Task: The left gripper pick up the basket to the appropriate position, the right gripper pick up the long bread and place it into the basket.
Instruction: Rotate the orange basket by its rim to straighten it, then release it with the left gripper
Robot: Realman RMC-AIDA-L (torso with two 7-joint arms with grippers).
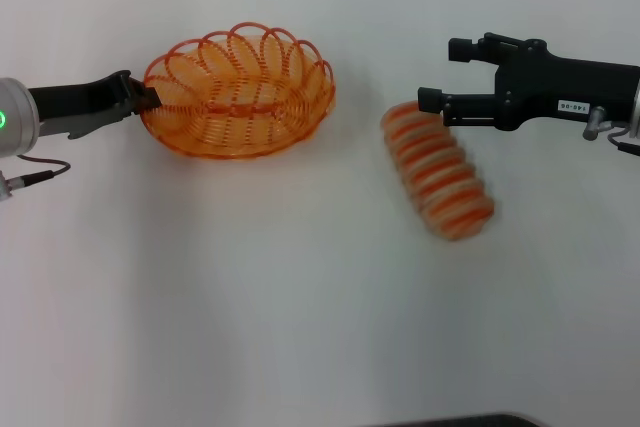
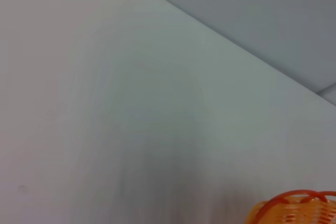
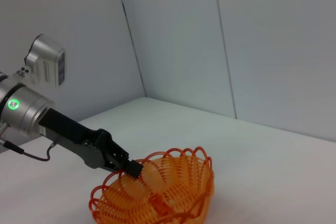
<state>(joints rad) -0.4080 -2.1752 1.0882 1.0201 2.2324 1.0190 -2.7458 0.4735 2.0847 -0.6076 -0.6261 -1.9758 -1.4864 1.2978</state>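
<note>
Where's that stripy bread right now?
In the head view the long bread lies on the table's right side, just below the open right gripper, well apart from the basket on the left.

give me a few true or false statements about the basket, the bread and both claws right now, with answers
1. The left claw grips the rim of the basket. True.
2. The long bread lies inside the basket. False: it lies on the table, to the right of the basket.
3. The right claw is open, its fingers at the far end of the bread. True.
4. The basket holds another object. False: nothing is inside it.
5. The right claw has lifted the bread above the basket. False: the bread is off to the basket's right, not above it.
</note>
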